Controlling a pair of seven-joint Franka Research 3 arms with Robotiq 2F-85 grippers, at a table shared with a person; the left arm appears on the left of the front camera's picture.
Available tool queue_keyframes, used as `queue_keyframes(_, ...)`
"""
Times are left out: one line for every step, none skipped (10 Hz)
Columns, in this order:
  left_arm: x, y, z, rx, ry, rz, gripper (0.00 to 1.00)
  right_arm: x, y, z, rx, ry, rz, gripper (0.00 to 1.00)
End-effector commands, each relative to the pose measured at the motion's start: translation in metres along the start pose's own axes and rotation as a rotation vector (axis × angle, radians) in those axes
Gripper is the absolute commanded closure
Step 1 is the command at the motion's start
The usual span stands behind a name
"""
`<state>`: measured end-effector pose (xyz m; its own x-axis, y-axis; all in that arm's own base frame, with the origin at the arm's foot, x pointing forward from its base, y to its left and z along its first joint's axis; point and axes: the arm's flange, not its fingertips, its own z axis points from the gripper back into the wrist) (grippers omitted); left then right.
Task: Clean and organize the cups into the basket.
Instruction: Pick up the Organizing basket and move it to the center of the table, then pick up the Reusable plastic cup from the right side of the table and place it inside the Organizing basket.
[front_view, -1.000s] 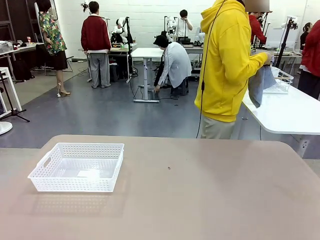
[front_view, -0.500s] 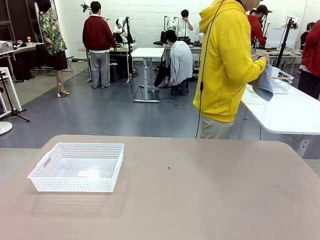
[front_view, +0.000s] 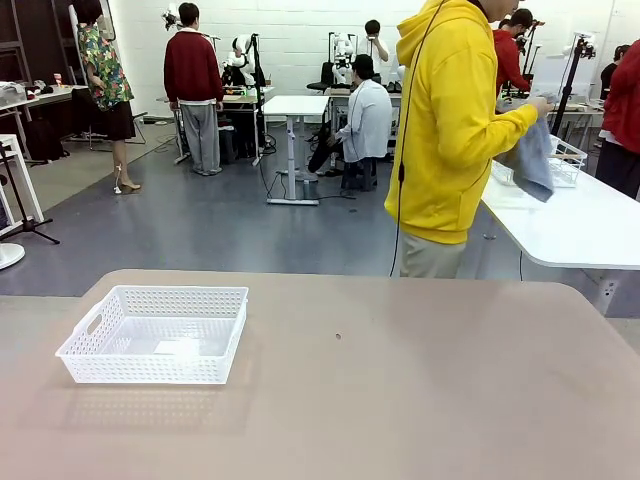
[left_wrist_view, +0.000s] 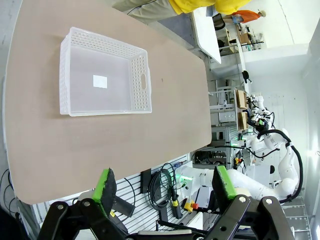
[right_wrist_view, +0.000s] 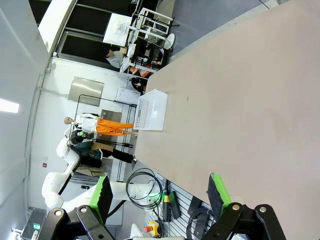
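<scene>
Tan table (front_view: 400, 380) has the white basket (front_view: 155, 335) sitting flat on its left side, with a white label on its floor. Left gripper (left_wrist_view: 164, 182) and right gripper (right_wrist_view: 160, 194) both hang above the table, jaws wide apart, gripping nothing. Person in a yellow hoodie (front_view: 450, 130) stands past the far edge, facing a white table (front_view: 590, 225), grey cloth (front_view: 532, 160) in hand.

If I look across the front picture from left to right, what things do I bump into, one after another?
white basket → tiny dark speck on the brown tabletop → person in the yellow hoodie → grey cloth in that person's hands
</scene>
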<state>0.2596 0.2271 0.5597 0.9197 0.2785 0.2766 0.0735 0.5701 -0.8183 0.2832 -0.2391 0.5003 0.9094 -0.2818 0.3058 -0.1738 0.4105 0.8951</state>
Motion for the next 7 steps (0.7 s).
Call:
queue_keyframes(-0.0006,-0.0001,0.0013,-0.008,-0.003,-0.005,0.0,0.0008,-0.0015,-0.0002,-0.001,-0.005,0.0,0.0)
queue_keyframes(-0.0006,-0.0001,0.0013,-0.008,-0.003,-0.005,0.0,0.0008,-0.0015,-0.0002,-0.001,-0.005,0.0,0.0)
queue_keyframes(-0.0006,-0.0001,0.0013,-0.008,-0.003,-0.005,0.0,0.0008,-0.0015,-0.0002,-0.001,-0.005,0.0,0.0)
queue_keyframes(-0.0006,-0.0001,0.0013,-0.008,-0.003,-0.005,0.0,0.0008,-0.0015,-0.0002,-0.001,-0.005,0.0,0.0)
queue_keyframes(-0.0006,-0.0001,0.0013,-0.008,-0.003,-0.005,0.0,0.0008,-0.0015,-0.0002,-0.001,-0.005,0.0,0.0)
queue_keyframes(-0.0006,-0.0001,0.0013,-0.008,-0.003,-0.005,0.0,0.0008,-0.0015,-0.0002,-0.001,-0.005,0.0,0.0)
queue_keyframes(-0.0006,-0.0001,0.0013,-0.008,-0.003,-0.005,0.0,0.0008,-0.0015,-0.0002,-0.001,-0.005,0.0,0.0)
